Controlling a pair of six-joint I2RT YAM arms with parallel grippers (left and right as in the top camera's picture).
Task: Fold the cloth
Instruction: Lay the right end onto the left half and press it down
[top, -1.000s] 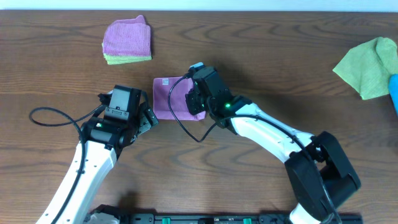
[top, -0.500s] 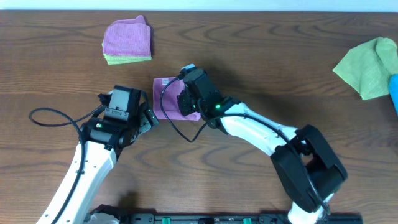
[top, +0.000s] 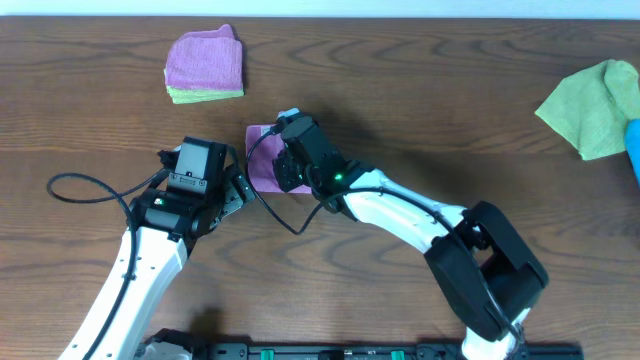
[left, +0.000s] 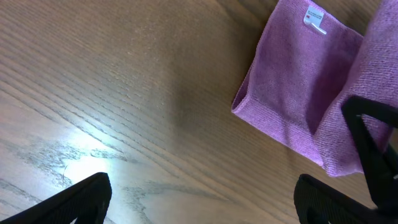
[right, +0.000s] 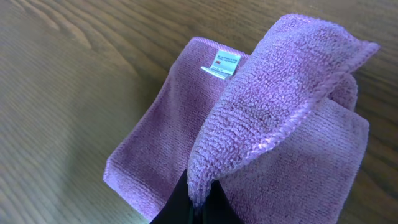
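Observation:
The purple cloth (top: 264, 160) lies partly folded at the middle of the table, a white tag near its far corner (right: 221, 64). My right gripper (top: 290, 165) is shut on a lifted flap of the cloth (right: 273, 99) and holds it over the lower layer (right: 155, 155). My left gripper (top: 238, 192) is open and empty just left of the cloth; in the left wrist view its fingertips (left: 202, 199) frame bare wood, with the cloth (left: 298, 93) at the upper right.
A folded stack of a purple cloth on a green one (top: 205, 66) sits at the back left. A crumpled green cloth (top: 592, 105) lies at the far right next to a blue object (top: 633, 150) at the edge.
My right gripper has carried the cloth's flap leftward across the lower layer. The left arm has not moved.

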